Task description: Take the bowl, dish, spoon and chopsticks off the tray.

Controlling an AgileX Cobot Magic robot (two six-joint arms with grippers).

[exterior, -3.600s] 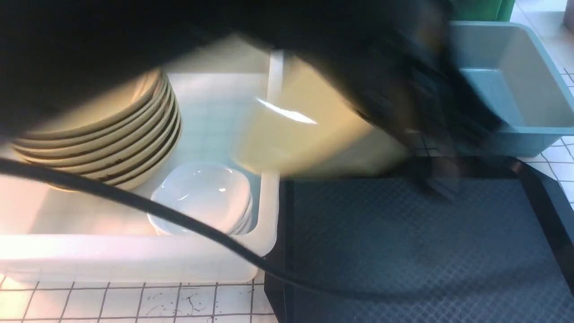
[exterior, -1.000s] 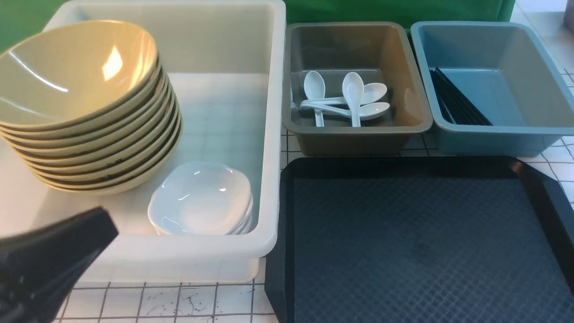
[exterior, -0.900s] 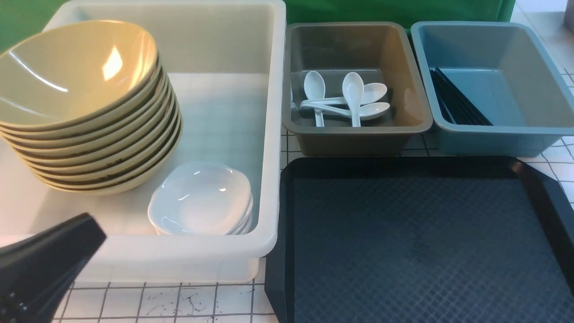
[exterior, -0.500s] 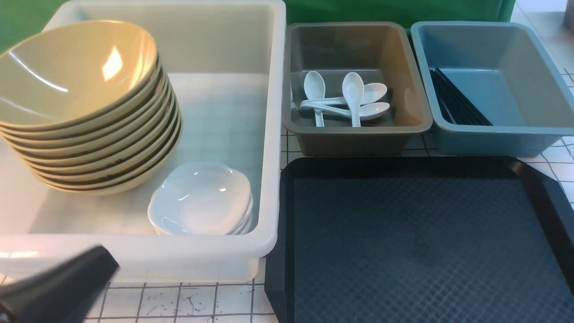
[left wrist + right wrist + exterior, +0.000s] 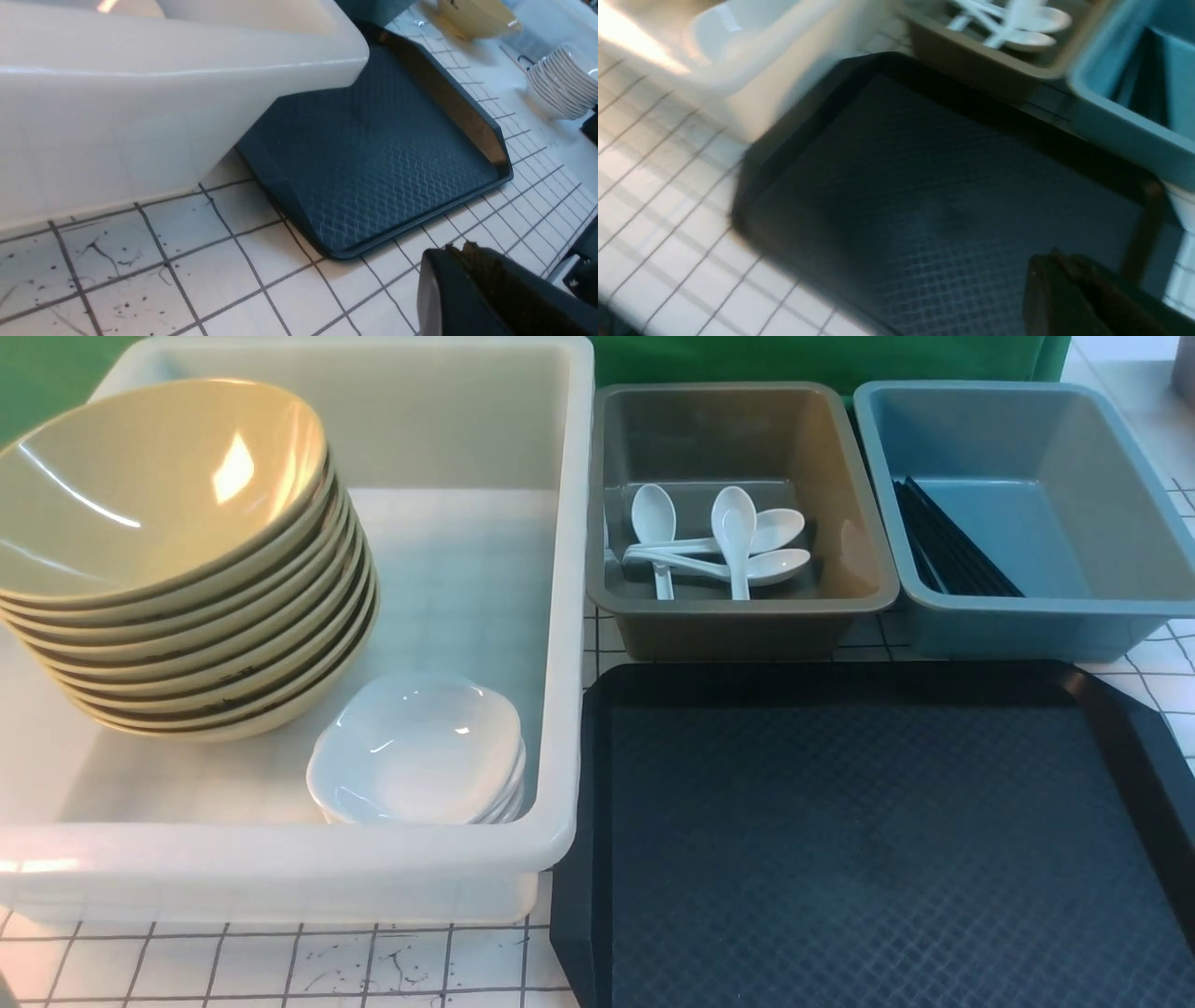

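**Tray bare as left arm leaves the front view**

Nearest, the tray (image 5: 868, 840) lay bare on the tiled table. The left gripper (image 5: 460, 261) had slipped out of the front view within the last second and hung clenched and empty near the tray's corner; the right gripper (image 5: 1057, 266), also clenched and empty, hovered above the tray. Beyond, the top bowl (image 5: 159, 485) and dish (image 5: 415, 747) sat stacked in the white tub (image 5: 560, 616), a spoon (image 5: 733, 527) in the grey bin (image 5: 747, 625), chopsticks (image 5: 948, 546) in the blue bin (image 5: 1027, 616). The clearing looked finished.

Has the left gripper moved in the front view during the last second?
Yes. It was in front of the white tub, at its near left corner, and has withdrawn down and out of view.
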